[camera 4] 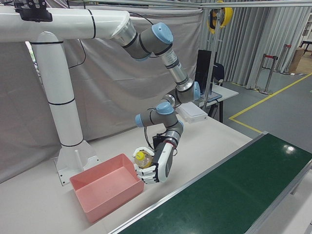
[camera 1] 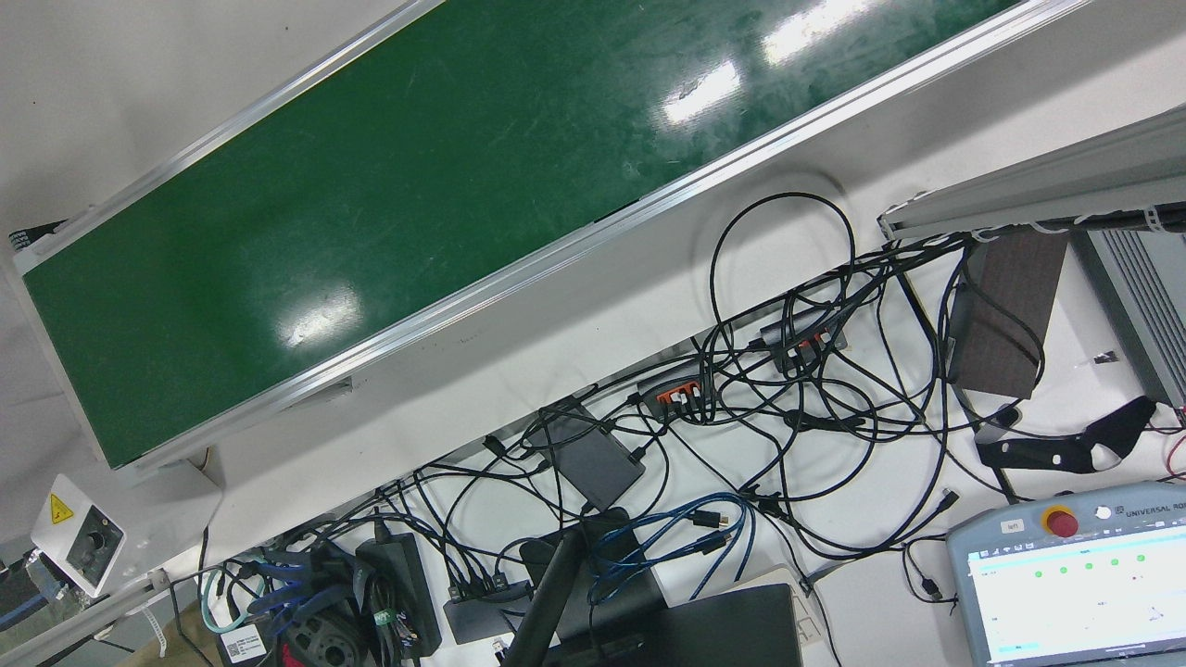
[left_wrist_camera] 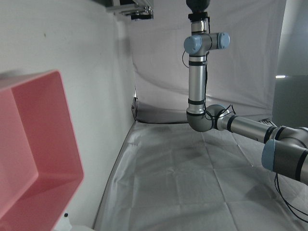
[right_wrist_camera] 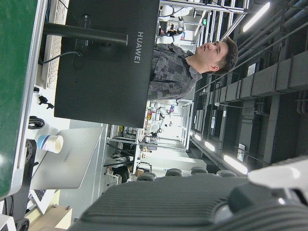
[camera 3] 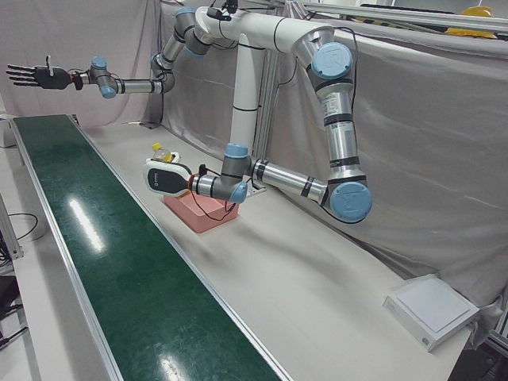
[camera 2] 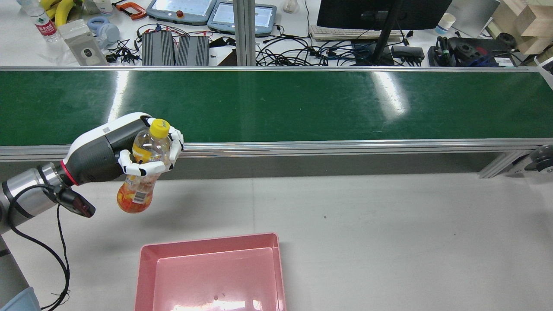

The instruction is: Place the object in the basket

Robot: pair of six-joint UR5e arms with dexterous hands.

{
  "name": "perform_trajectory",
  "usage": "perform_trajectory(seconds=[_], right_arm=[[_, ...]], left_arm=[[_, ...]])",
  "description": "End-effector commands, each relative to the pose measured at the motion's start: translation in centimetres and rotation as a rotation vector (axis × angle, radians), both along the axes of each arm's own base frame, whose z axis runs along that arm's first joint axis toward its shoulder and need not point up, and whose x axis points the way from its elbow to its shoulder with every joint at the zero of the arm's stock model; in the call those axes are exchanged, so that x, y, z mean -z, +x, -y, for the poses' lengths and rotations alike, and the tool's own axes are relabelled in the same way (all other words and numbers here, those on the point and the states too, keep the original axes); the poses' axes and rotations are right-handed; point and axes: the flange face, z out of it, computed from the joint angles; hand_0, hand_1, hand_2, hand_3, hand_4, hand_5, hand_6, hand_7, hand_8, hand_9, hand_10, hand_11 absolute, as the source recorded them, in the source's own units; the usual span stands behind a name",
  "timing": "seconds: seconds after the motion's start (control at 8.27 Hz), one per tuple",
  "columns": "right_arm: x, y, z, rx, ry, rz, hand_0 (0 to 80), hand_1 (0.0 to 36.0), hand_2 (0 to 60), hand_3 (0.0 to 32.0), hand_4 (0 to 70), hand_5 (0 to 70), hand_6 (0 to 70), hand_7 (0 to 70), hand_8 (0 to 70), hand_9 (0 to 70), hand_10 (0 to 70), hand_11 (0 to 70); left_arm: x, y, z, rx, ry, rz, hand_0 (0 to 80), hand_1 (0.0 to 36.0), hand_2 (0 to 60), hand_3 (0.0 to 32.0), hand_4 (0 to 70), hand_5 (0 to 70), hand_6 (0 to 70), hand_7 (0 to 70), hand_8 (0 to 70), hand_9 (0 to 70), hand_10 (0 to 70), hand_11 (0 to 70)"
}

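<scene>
A clear bottle (camera 2: 143,172) with a yellow cap and orange drink hangs in the air, with my left hand (camera 2: 129,151) shut around its upper body. It sits between the belt's near rail and the pink basket (camera 2: 147,276), up and to the left of the basket's far left corner. The right-front view shows the same hand (camera 4: 157,167) and bottle (camera 4: 142,159) just beside the basket (camera 4: 92,200). In the left hand view the basket's wall (left_wrist_camera: 43,139) fills the left side. My right hand (camera 3: 30,76) is raised far off over the belt's end, fingers spread, holding nothing.
The green conveyor belt (camera 2: 276,103) with metal rails runs across the table behind the basket. Beyond it lie cables, teach pendants (camera 2: 181,9), a monitor (camera 2: 380,13) and water bottles. A person shows behind the monitor in the right hand view. A white box (camera 3: 432,309) sits at the table's far corner.
</scene>
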Motion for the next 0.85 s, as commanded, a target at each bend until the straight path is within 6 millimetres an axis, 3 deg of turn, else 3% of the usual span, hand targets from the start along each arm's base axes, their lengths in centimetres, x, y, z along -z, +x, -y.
perform_trajectory(seconds=[0.0, 0.24, 0.36, 0.48, 0.6, 0.73], right_arm=[[0.0, -0.1, 0.1, 0.002, 0.000, 0.000, 0.0, 0.0, 0.0, 0.0, 0.0, 0.0, 0.0, 0.0, 0.0, 0.0, 0.0, 0.0], [-0.1, -0.1, 0.1, 0.002, -0.001, 0.000, 0.0, 0.0, 0.0, 0.0, 0.0, 0.0, 0.0, 0.0, 0.0, 0.0, 0.0, 0.0], [-0.1, -0.1, 0.0, 0.002, -0.003, 0.000, 0.0, 0.0, 0.0, 0.0, 0.0, 0.0, 0.0, 0.0, 0.0, 0.0, 0.0, 0.0], [-0.1, -0.1, 0.1, 0.002, -0.001, 0.000, 0.0, 0.0, 0.0, 0.0, 0.0, 0.0, 0.0, 0.0, 0.0, 0.0, 0.0, 0.0], [-0.1, -0.1, 0.0, 0.002, -0.003, 0.000, 0.0, 0.0, 0.0, 0.0, 0.0, 0.0, 0.0, 0.0, 0.0, 0.0, 0.0, 0.0], [-0.1, -0.1, 0.0, 0.002, -0.003, 0.000, 0.0, 0.0, 0.0, 0.0, 0.0, 0.0, 0.0, 0.0, 0.0, 0.0, 0.0, 0.0]], left_arm=[[1.5, 6.0, -6.4, -0.126, 0.045, 0.027, 54.8, 11.4, 51.5, 0.0, 70.0, 70.0, 70.0, 70.0, 70.0, 70.0, 70.0, 70.0], [1.5, 9.4, -10.2, -0.195, 0.071, 0.048, 53.9, 9.0, 39.7, 0.0, 70.0, 70.0, 70.0, 70.0, 67.9, 70.0, 66.8, 70.0], [1.5, 10.1, -10.9, -0.206, 0.071, 0.046, 52.2, 8.0, 37.1, 0.0, 70.0, 70.0, 70.0, 70.0, 62.8, 70.0, 61.8, 70.0], [1.5, 10.7, -11.7, -0.224, 0.071, 0.045, 50.2, 6.5, 27.0, 0.0, 70.0, 58.7, 54.9, 69.4, 51.7, 63.5, 55.9, 70.0], [1.5, 11.3, -12.4, -0.241, 0.072, 0.045, 48.5, 1.9, 0.0, 0.0, 58.0, 32.9, 17.1, 36.3, 30.6, 39.0, 42.0, 58.5], [1.6, 11.5, -12.9, -0.250, 0.074, 0.040, 47.9, 1.5, 0.0, 0.0, 22.4, 29.4, 2.3, 20.6, 20.7, 23.5, 29.8, 43.1]])
